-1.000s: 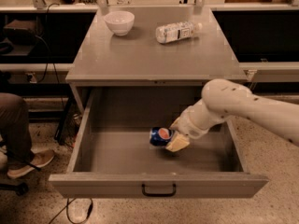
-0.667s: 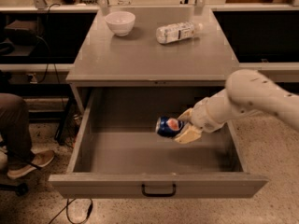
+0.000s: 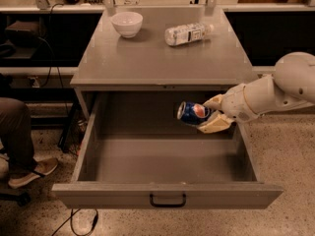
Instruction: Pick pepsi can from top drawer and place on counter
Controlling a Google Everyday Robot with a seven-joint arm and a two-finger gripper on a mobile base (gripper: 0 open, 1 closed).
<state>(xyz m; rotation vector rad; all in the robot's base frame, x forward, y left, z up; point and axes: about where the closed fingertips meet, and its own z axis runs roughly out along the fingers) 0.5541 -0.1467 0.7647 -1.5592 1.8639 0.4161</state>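
Cream end effector [image 3: 207,116] around pepsi can [image 3: 190,113]

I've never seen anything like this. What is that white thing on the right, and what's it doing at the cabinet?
The white thing is a robot arm reaching in from the picture's right. At its tip is a gripper, two fingers that pinch like tongs; it is shut on a pepsi can, held sideways above the open top drawer. The one camera looks down on the cabinet from its front. On the counter are a white bowl and a plastic bottle lying on its side.
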